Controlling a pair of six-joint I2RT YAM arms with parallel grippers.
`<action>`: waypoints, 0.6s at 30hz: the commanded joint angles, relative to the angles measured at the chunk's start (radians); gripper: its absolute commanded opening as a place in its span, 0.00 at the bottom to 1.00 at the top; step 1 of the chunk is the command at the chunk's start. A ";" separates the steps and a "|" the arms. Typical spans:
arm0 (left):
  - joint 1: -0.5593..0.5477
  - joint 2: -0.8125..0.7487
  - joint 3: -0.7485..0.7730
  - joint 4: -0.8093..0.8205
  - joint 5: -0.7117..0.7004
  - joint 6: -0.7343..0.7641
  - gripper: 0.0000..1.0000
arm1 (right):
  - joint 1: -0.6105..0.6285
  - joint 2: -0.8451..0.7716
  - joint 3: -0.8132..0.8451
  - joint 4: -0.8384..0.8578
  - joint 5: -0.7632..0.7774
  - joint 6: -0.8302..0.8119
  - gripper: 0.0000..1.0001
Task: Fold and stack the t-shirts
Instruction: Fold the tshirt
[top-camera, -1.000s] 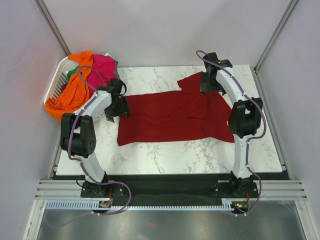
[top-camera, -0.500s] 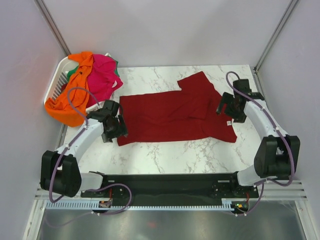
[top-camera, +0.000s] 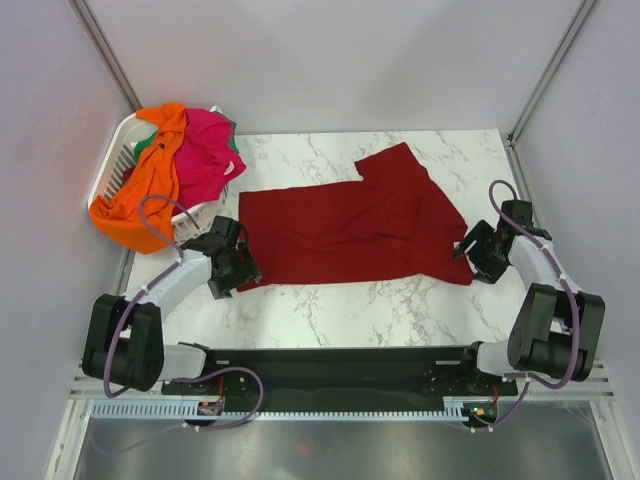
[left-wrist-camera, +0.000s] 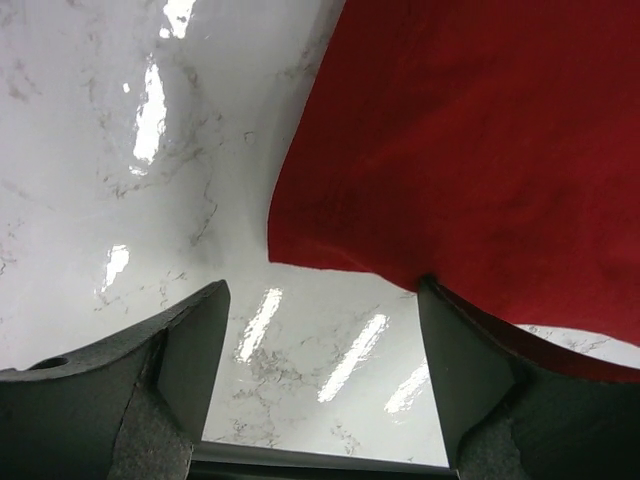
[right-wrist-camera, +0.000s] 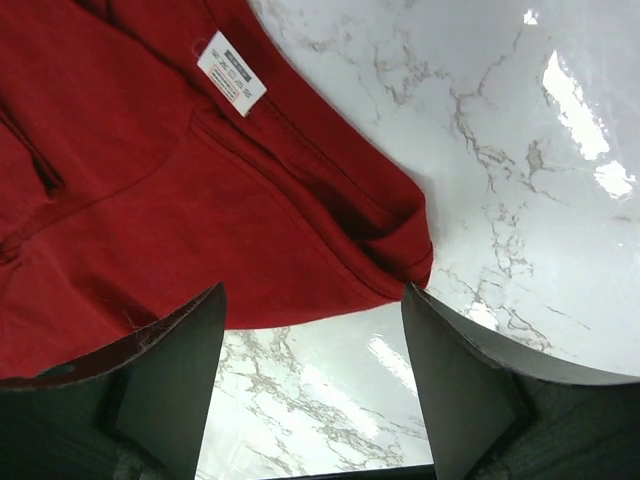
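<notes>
A dark red t-shirt lies spread across the middle of the marble table, one part folded over at the back right. Its white neck label shows in the right wrist view. My left gripper is low at the shirt's near left corner, open, with only bare marble between its fingers. My right gripper is low at the shirt's near right corner, also open and holding nothing. Orange, hot pink and green t-shirts are heaped in the basket at the back left.
A white slatted laundry basket stands at the table's back left corner, shirts hanging over its rim. Pale enclosure walls stand on three sides. Bare marble lies between the shirt and the arm bases.
Both arms have swung down to the shirt's near corners. The right gripper moved from the back right to the right side; its jaws narrowed a little. The shirt lies still.
</notes>
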 joint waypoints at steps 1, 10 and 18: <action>0.004 0.023 0.003 0.078 -0.001 -0.032 0.83 | -0.003 0.011 -0.022 0.065 -0.033 0.018 0.78; 0.002 0.031 -0.015 0.106 0.002 -0.034 0.82 | -0.005 -0.031 -0.127 0.106 -0.021 0.021 0.78; 0.004 0.008 -0.032 0.107 0.004 -0.028 0.81 | -0.006 0.081 -0.099 0.198 0.037 0.009 0.34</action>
